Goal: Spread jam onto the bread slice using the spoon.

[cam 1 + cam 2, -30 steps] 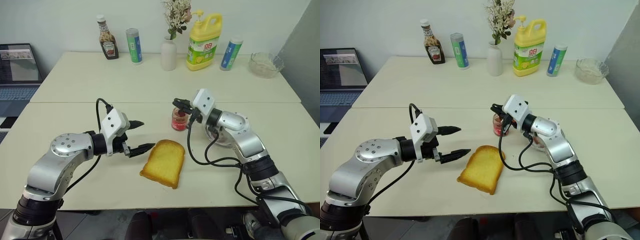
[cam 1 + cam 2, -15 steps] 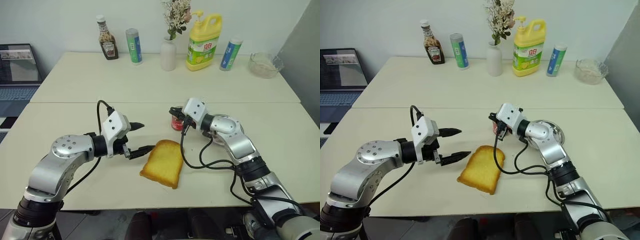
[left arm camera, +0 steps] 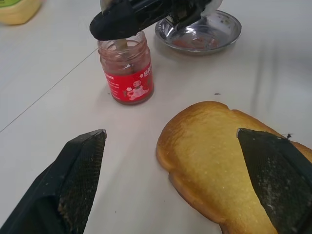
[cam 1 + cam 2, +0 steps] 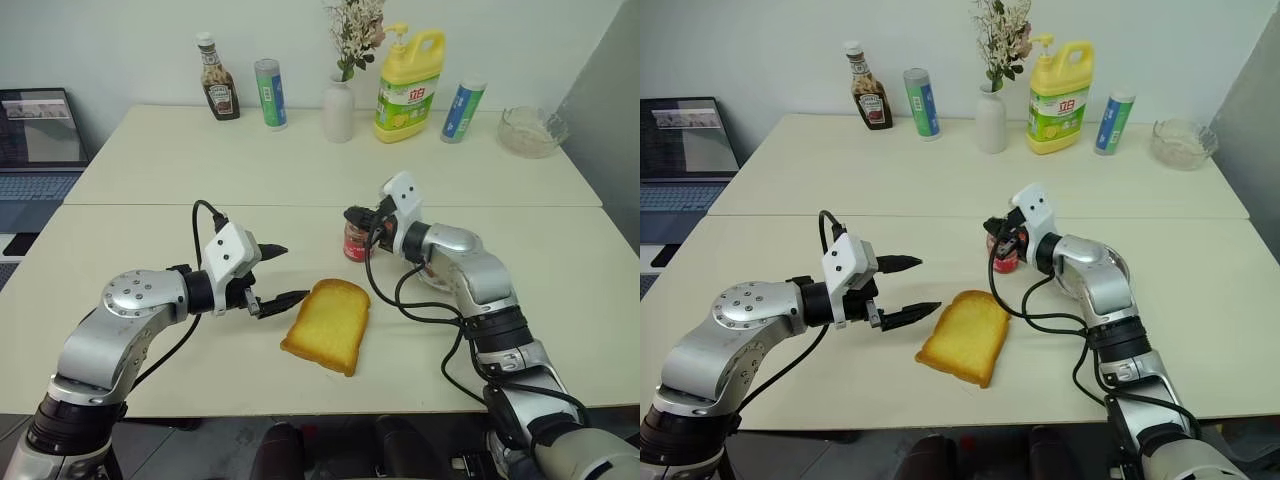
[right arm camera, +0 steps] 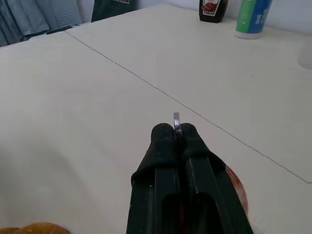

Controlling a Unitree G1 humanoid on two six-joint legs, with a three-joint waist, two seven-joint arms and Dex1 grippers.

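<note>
Bread slice: I see the bread slice (image 4: 327,325) lying flat on the near table (image 4: 150,380), closest to me, its rounded top pointing away.
Left gripper: my left gripper (image 4: 277,274) hangs just left of the bread, not touching it, its two black fingers (image 3: 78,180) spread wide and holding nothing; in the left wrist view one finger stands either side of the bread's near edge.
Jam: the jam (image 3: 127,70) jar stands upright just beyond the bread, lid off, red label facing me.
Right gripper: my right gripper (image 4: 357,217) sits right over the jar's mouth, fingers clenched tight together.
Spoon: the spoon (image 5: 176,121) is pinched between those right fingers; I can see a sliver of metal poking past the fingertips and a pale shaft reaching down into the jar. I cannot tell whether jam is on it.
Steel dish: a round steel dish (image 3: 204,33) with red smears lies to the jar's right, slightly nearer me.
Far table: ketchup bottle (image 4: 212,76), two tubes, vase of flowers (image 4: 340,90), yellow detergent bottle (image 4: 408,84) and a glass bowl (image 4: 533,130) line the back.
</note>
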